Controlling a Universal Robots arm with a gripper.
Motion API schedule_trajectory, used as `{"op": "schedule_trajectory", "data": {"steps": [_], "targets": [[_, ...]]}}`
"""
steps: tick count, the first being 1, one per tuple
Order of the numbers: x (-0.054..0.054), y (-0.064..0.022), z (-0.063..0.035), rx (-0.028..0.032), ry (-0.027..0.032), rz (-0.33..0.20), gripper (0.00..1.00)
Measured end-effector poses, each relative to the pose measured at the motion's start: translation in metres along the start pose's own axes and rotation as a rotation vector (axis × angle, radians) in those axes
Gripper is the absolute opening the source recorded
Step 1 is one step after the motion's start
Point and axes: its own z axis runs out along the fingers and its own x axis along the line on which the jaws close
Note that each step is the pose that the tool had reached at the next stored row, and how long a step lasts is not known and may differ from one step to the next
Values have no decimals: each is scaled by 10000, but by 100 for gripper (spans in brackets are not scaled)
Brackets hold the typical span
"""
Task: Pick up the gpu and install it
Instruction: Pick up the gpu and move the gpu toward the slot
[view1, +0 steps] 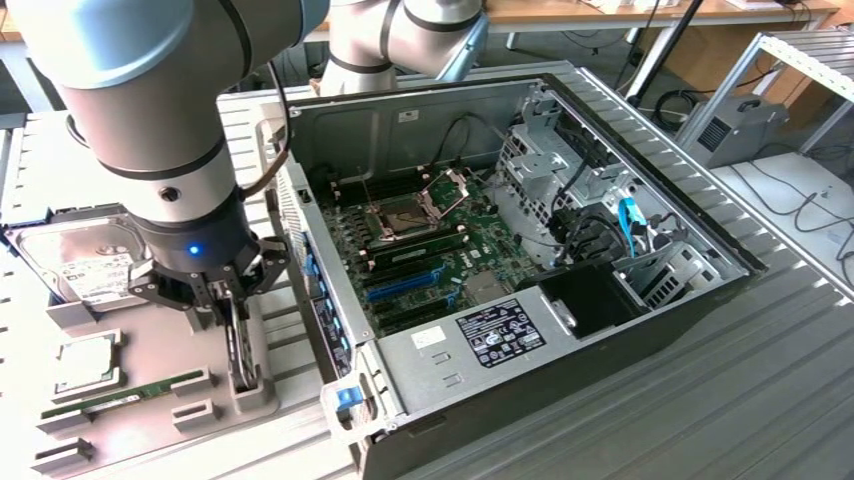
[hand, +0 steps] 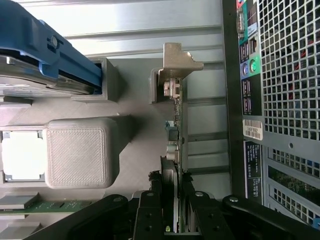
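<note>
The gpu (view1: 243, 352) stands on edge in a grey holder on the parts tray, just off the exterior view's left side of the open computer case (view1: 534, 250). My gripper (view1: 230, 305) reaches straight down onto it. In the wrist view the gpu (hand: 178, 125) appears as a thin green edge with its silver bracket (hand: 177, 62) at the far end. The black fingers (hand: 150, 210) of the gripper (hand: 172, 205) press on both faces of the card's near end. The card still sits in its holder.
On the tray lie a hard drive (view1: 80, 265), a CPU (view1: 83, 365) and a memory stick (view1: 127, 393). Inside the case the motherboard shows blue slots (view1: 400, 288). The case's rear panel (hand: 280, 100) stands close beside the card. A grey block (hand: 80, 152) sits on its other side.
</note>
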Motion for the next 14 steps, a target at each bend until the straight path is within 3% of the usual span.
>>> {"op": "schedule_trajectory", "data": {"steps": [14], "targets": [[-1,0,-36,-1,0,0,26]]}}
